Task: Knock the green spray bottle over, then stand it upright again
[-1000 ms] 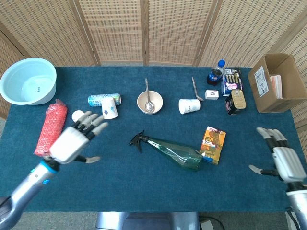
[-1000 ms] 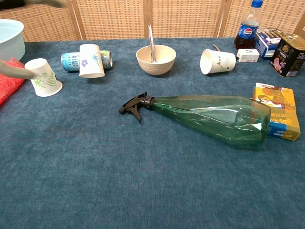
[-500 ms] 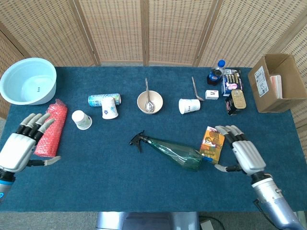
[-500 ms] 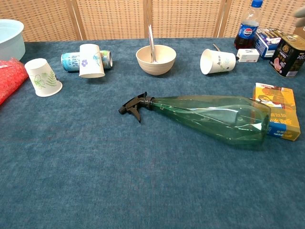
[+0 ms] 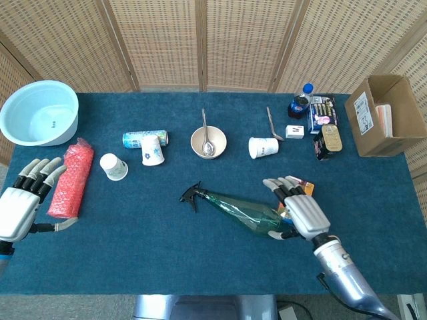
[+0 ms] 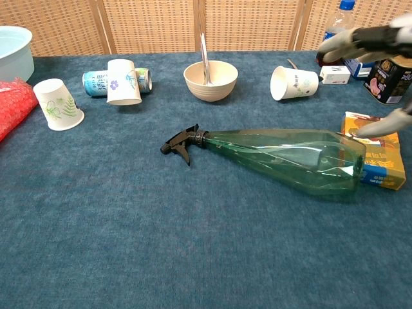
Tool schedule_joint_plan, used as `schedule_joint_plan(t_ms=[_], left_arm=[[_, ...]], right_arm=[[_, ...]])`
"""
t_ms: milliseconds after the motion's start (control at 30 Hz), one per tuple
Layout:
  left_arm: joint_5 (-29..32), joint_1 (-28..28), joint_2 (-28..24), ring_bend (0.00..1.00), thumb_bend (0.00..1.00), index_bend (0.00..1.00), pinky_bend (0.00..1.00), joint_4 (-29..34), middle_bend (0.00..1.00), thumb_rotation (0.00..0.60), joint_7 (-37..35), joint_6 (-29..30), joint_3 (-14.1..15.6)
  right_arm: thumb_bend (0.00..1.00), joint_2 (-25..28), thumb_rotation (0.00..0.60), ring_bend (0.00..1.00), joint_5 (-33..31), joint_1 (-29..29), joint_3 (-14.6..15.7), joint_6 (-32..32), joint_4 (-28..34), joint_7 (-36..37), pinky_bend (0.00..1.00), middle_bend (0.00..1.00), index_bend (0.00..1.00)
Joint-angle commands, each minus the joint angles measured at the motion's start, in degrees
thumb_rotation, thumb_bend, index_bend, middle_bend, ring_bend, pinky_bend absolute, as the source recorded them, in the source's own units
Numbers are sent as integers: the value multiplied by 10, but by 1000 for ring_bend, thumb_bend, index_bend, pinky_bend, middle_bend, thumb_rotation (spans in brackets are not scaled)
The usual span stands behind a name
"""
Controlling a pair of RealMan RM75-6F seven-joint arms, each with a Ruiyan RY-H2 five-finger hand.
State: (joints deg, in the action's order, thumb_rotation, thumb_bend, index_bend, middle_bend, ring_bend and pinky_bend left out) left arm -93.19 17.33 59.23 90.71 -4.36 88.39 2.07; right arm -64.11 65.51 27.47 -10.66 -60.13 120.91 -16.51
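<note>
Green spray bottle (image 5: pixel 243 213) lies on its side on the blue counter (image 5: pixel 167 253), so the first half of my task looks done: it is knocked over. What is left is to stand it upright again, and this step is not yet done.

I take the bottle as my landmark. Its black trigger head (image 6: pixel 181 141) points away to my left side, and its wide base (image 6: pixel 344 168) touches the yellow box (image 6: pixel 383 164) that lies just beside it. Behind the bottle, further from me, stands the beige bowl (image 5: pixel 208 142) with a spoon in it, and near that a white paper cup (image 5: pixel 263 147) lies on its side.

My right hand (image 5: pixel 297 211) is at the base end of the bottle, partly above it. Its fingers (image 6: pixel 353 40) are spread apart and hold nothing; I cannot tell if the thumb already touches the plastic. My left hand (image 5: pixel 20 203) is well apart from the bottle, at the far left edge of the counter beside the red roll (image 5: pixel 69 179), also with fingers apart and empty.

I judge that I need to close the right hand around the wide end and tip the bottle up on its base.
</note>
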Motion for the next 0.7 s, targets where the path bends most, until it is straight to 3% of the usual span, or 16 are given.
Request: schedule_joint_plan(t_ms=[33,367,700], left_arm=[[0,1,3,0,172,83,50,-4,0,318,-5,-5,-4],[1,7,18,0,173,81,47,-20,0,317,-21,-28,-17],[-3,8,19,0,171,74,44,-21,0,314,-32,-31,-28]], right_arm=[[138,-37,600,0,-50,32,-9,-7,3,-51,57,16,0],[136,-129,600,0,-169,106,-24,-48,-11,-170,59,17,0],[134,-181,600,0,-227,147,-22,-71,-22,-216,61,16,0]])
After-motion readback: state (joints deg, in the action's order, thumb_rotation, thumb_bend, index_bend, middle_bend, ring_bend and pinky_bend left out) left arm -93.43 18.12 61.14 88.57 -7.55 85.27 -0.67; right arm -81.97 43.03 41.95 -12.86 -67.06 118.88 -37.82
